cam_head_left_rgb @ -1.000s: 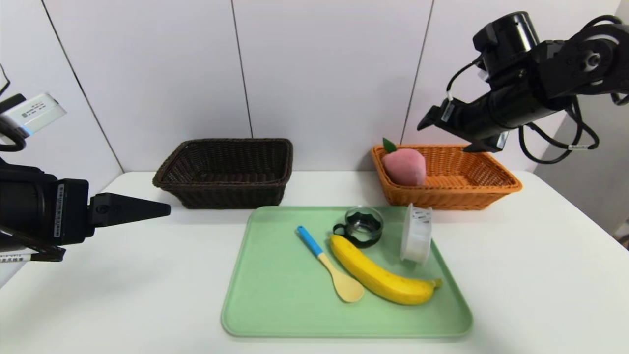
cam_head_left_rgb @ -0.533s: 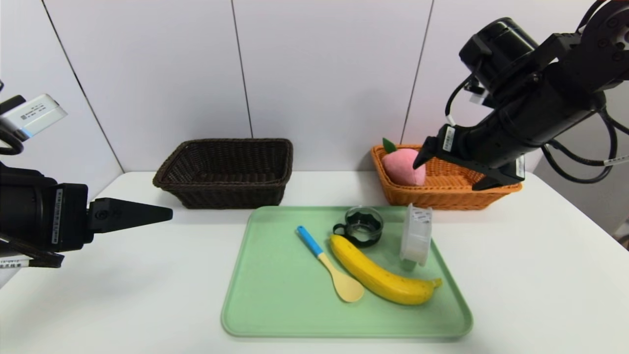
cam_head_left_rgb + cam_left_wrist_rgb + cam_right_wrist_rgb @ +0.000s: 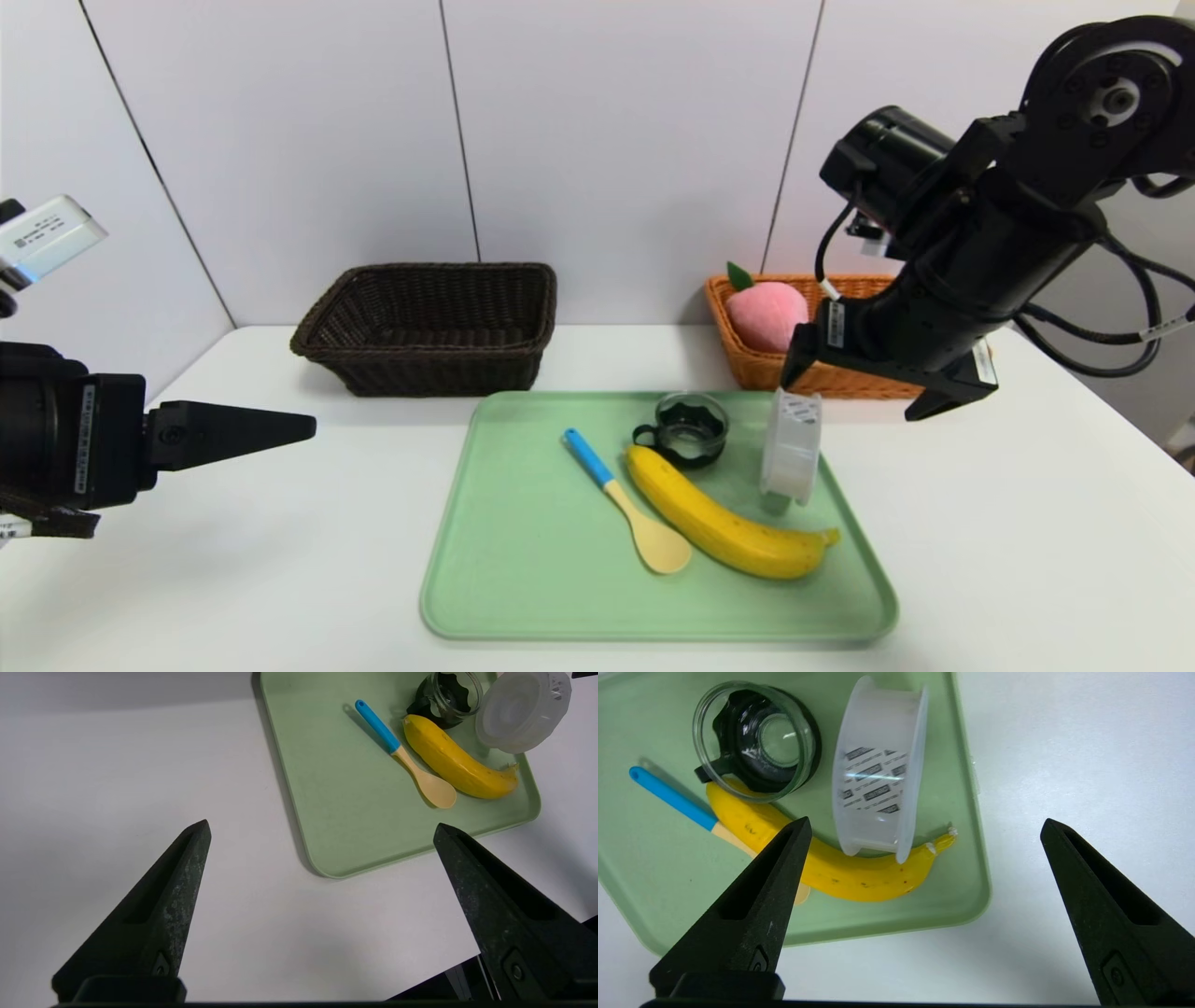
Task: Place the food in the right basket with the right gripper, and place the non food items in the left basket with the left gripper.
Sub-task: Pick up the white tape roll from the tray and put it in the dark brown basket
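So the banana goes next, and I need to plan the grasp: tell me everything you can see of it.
The banana is long, curved, smooth and bright yellow, with small dark specks and a short pale-tipped stem. It lies flat on the green tray, running diagonally, its blunt end by the glass cup and its stem toward the tray's right edge. The spoon lies right alongside it and the tape roll stands on edge close beside it; whether either touches it is unclear. No gripper touches it.
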Controlling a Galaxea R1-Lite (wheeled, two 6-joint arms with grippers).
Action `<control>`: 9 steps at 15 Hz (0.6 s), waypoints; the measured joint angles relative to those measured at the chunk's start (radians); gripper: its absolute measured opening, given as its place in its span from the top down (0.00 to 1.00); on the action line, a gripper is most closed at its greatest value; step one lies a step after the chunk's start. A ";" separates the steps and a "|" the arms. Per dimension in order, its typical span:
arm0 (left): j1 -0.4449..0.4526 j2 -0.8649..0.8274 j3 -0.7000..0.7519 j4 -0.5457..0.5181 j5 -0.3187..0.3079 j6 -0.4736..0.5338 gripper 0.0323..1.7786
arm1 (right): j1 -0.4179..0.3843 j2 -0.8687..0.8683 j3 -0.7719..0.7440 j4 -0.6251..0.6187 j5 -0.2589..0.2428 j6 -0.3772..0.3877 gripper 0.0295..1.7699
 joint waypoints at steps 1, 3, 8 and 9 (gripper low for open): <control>0.000 -0.005 0.004 0.000 0.000 0.000 0.05 | 0.011 0.004 0.000 -0.008 0.001 0.000 0.04; 0.000 -0.011 0.010 -0.001 0.000 0.000 0.05 | 0.031 0.010 -0.001 -0.016 0.003 0.000 0.04; 0.000 -0.016 0.012 -0.001 0.000 0.000 0.05 | 0.043 0.057 -0.001 -0.016 0.003 0.006 0.04; 0.000 -0.016 0.012 -0.001 0.000 0.000 0.05 | 0.043 0.072 -0.001 -0.017 0.002 0.006 0.04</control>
